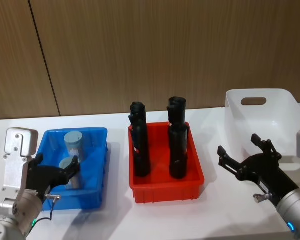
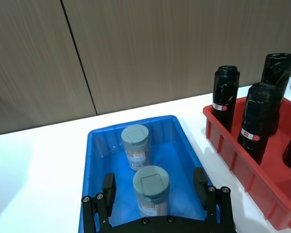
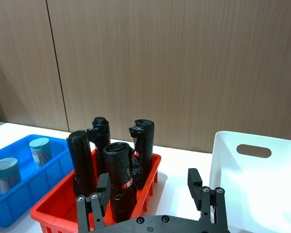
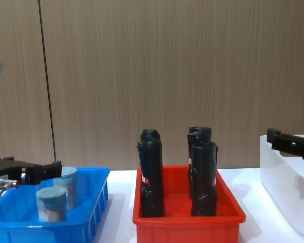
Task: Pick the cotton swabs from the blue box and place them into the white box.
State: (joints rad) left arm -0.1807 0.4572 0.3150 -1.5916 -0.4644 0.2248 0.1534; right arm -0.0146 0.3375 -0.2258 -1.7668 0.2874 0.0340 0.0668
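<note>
**Straddling cotton swabs (image 1: 73,142) in the blue box (image 1: 97,134)**

Head view: holding the left pincer (image 1: 57,167) apart at lower left, flanking the nearer of the two; hanging the right pincer (image 1: 237,149), also spread, at lower right before the white box (image 1: 282,107).

Left wrist view: bracketing that one at bottom centre, clear of its sides.

Right wrist view: facing the red bin (image 3: 56,206) of black rolls (image 3: 119,179) at lower left.

Chest view: standing both upright in the blue box, lower left.
</note>
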